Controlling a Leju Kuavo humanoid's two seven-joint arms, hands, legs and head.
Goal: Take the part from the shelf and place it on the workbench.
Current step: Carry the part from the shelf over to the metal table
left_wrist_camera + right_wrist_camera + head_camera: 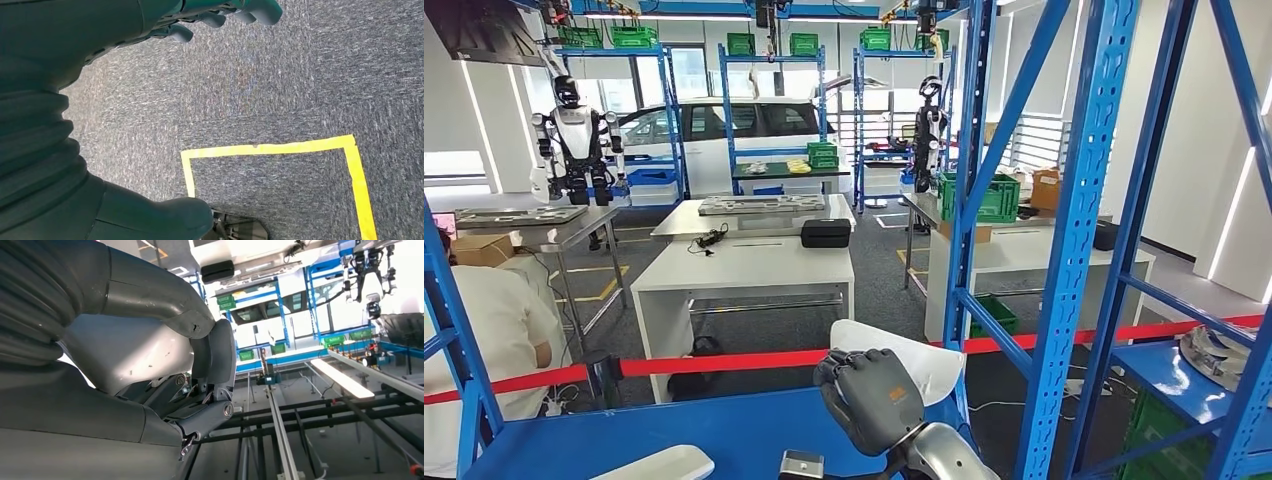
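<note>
The right hand grips the white part above the near blue shelf, seemingly by one edge only, so it could slip mid-carry.

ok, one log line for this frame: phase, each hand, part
phase: pick at shelf | right hand: holds white part above blue shelf | left hand: hangs over floor, holds nothing | workbench: not reached

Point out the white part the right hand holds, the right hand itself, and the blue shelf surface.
white part (924, 362), head view, on its upper surface past the fingers.
right hand (871, 395), head view, on the back of the dark hand.
blue shelf surface (674, 428), head view, on a bare stretch left of the hand.
</note>
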